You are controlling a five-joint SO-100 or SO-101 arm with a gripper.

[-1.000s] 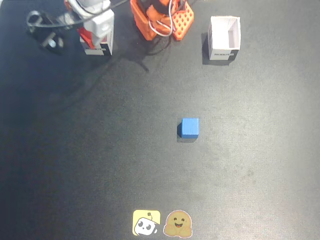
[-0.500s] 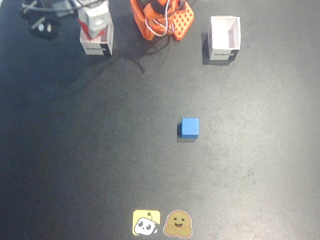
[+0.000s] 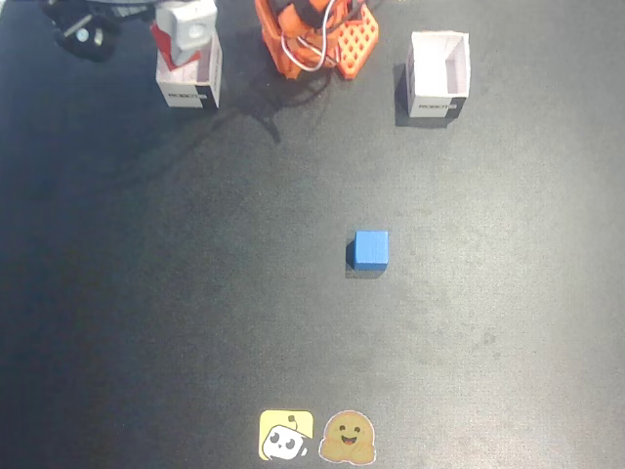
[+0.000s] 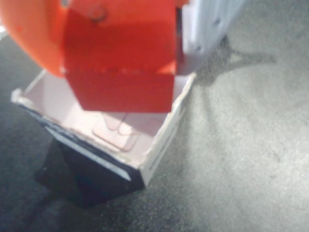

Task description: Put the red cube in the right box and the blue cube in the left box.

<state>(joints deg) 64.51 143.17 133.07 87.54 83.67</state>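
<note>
The wrist view shows the red cube [image 4: 120, 63] clamped between an orange finger [image 4: 29, 34] and a white finger [image 4: 207, 24] of my gripper [image 4: 120, 82]. It hangs just above the open top of the right box [image 4: 159, 140], which is pinkish inside. In the fixed view this box [image 3: 188, 86] stands at the top left, with the gripper [image 3: 181, 34] over its far edge and a sliver of the red cube [image 3: 161, 46] showing. The blue cube [image 3: 371, 249] lies alone mid-table. At the top right stands the left box [image 3: 438, 78], open and empty.
The orange arm base [image 3: 312, 34] with its cables sits at the top centre, between the two boxes. Two cartoon stickers [image 3: 317, 436] lie at the near edge of the dark mat.
The gripper with the red cube has moved toward the top of the fixed view, uncovering more of the box below it. The blue cube and both boxes have stayed put.
</note>
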